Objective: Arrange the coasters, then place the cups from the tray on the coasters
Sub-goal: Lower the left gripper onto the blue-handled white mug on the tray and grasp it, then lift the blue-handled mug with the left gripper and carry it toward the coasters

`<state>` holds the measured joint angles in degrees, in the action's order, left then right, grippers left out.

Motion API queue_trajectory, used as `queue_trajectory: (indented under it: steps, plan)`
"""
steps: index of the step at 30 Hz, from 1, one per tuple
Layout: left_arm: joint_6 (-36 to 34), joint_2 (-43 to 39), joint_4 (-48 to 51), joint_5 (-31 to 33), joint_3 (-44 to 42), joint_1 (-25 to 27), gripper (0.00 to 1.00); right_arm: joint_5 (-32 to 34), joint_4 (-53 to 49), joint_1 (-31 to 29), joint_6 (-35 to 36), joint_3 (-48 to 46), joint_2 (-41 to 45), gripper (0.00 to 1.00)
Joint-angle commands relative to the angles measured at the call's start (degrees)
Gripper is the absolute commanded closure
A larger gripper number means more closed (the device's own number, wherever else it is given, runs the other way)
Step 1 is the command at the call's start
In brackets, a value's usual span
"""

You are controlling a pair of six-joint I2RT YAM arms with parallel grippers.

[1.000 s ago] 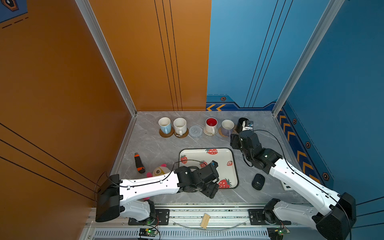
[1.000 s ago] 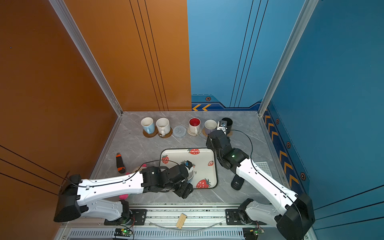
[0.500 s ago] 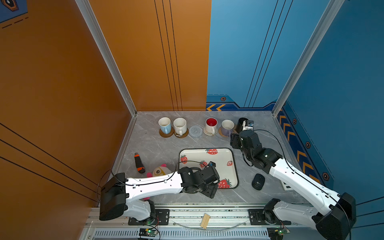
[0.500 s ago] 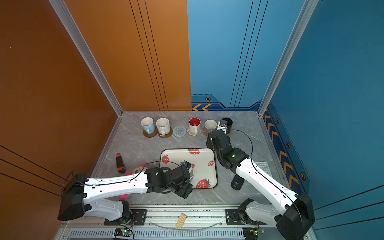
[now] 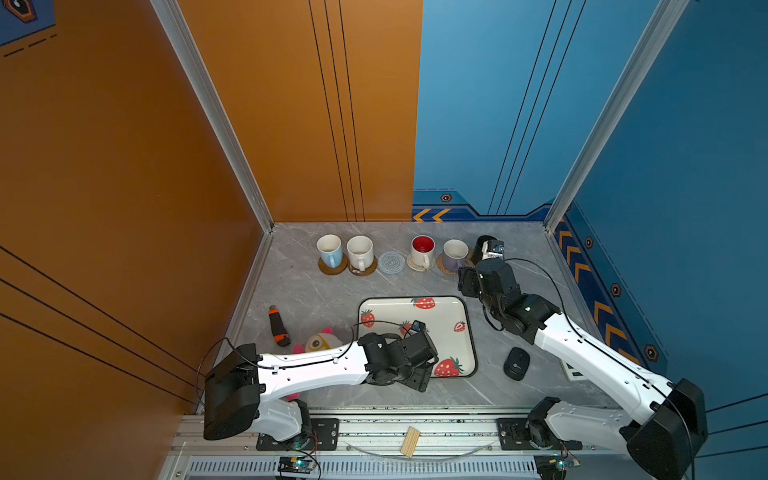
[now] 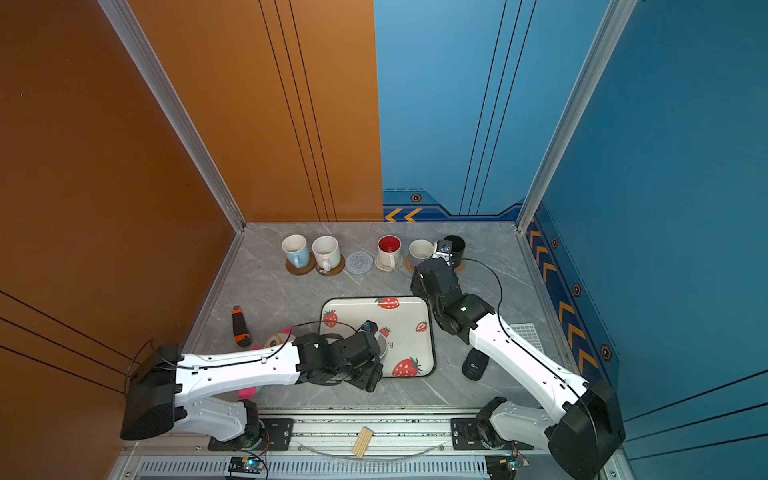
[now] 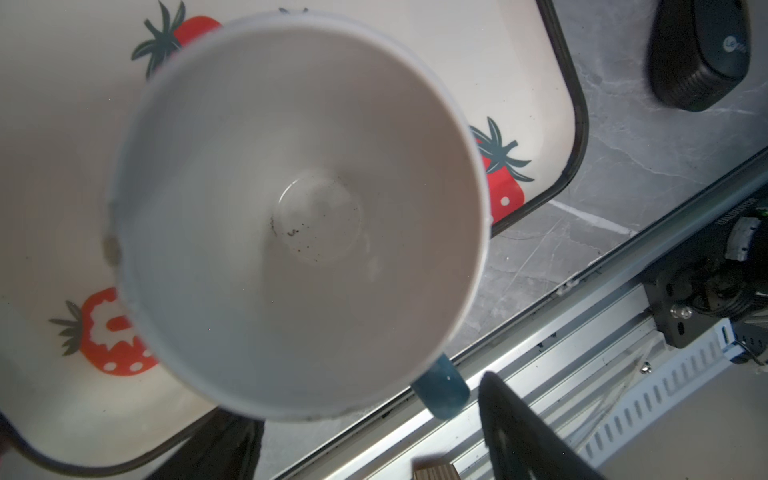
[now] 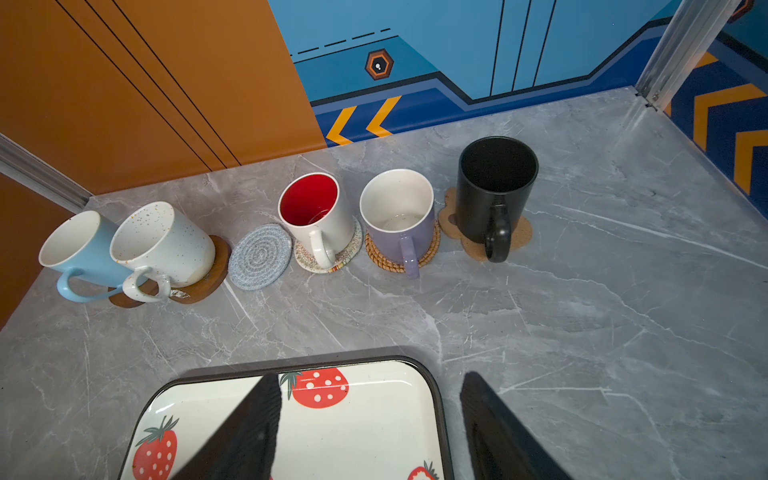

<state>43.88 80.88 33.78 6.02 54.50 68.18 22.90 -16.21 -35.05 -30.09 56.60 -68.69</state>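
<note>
In both top views my left gripper [image 5: 412, 353] hangs over the strawberry tray [image 5: 440, 309], above a teal-handled cup [image 7: 299, 208] standing on it. Its jaws are open, and the cup's handle [image 7: 440, 390] lies loose between the fingers. My right gripper [image 8: 370, 415] is open and empty over the tray's far right corner. Along the back wall a light blue cup [image 8: 83, 249] and a speckled cup [image 8: 166, 245] stand on brown coasters. The red-inside cup [image 8: 316, 216], the lavender cup [image 8: 399, 220] and the black cup [image 8: 494, 187] also stand on coasters. The grey woven coaster [image 8: 260, 256] is bare.
A black mouse [image 5: 516, 363] lies right of the tray. An orange-and-black tool [image 5: 278, 331] and a plush toy [image 5: 320, 343] lie left of it, beside my left arm. A small wooden block [image 5: 410, 441] rests on the front rail.
My left gripper has crept slightly toward the front left over the tray cup, jaws still wide. The right arm has not moved.
</note>
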Motion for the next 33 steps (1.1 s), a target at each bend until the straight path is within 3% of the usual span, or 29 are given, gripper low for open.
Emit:
queue_trajectory:
  steps: [1, 20, 33]
  plan:
    - [0.9, 1.0, -0.9, 1.3, -0.4, -0.6, 0.19, -0.5, 0.7, 0.4, -0.8, -0.3, -0.2, 0.33]
    - [0.9, 1.0, 1.0, 4.7, -1.5, -2.3, 0.31, -1.2, 0.9, 1.1, -1.1, -1.1, 0.5, 0.33]
    - [-1.1, 3.6, 0.9, 5.1, 1.3, -0.3, 0.40, -1.6, 1.3, 1.2, -1.2, -1.3, 0.2, 0.33]
